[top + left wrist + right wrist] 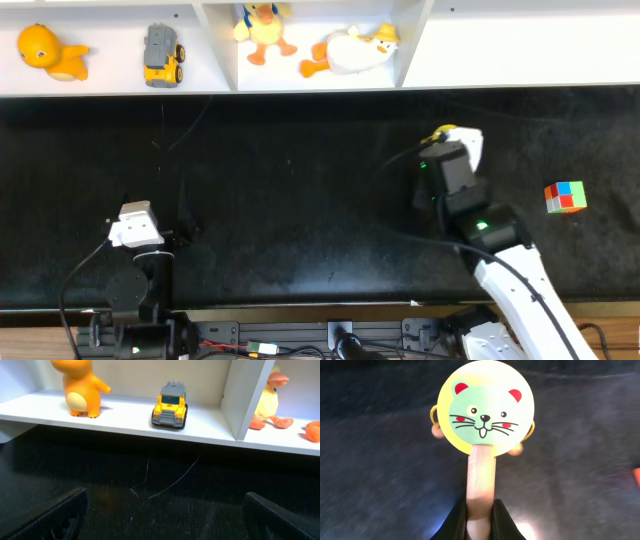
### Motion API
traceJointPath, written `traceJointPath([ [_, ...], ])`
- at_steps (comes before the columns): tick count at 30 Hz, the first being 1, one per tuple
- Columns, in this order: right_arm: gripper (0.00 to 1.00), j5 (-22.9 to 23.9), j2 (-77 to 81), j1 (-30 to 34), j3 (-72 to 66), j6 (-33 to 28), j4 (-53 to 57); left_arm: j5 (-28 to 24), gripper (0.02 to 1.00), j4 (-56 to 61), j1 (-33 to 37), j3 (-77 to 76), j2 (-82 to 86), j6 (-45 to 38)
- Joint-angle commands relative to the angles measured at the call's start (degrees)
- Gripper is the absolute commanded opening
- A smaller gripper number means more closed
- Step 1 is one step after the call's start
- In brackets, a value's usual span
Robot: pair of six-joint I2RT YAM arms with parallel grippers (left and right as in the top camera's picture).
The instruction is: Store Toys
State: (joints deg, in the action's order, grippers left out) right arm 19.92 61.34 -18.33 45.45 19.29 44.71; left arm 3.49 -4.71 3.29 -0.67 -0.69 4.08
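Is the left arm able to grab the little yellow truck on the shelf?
Probably yes: the left gripper is open and faces the yellow truck, with just black mat between them.

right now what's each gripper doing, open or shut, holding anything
Left gripper: open, holding nothing.
Right gripper: shut on the wooden handle of the cat-face rattle.
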Motion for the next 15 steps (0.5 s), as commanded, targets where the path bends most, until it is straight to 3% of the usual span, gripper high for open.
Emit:
traceJointPath([
  [1, 0.097, 0.9, -0.6, 4.2, 0.0, -7.7, -3.3, 0.3, 0.998, 0.1, -0.4, 0.2, 0.5, -1.1],
  [15, 0.086, -1.8, 13.7, 12.3, 12.7, -21.4, -9.3, 0.3, 0.998, 0.1, -0.4, 0.2, 0.5, -1.1],
])
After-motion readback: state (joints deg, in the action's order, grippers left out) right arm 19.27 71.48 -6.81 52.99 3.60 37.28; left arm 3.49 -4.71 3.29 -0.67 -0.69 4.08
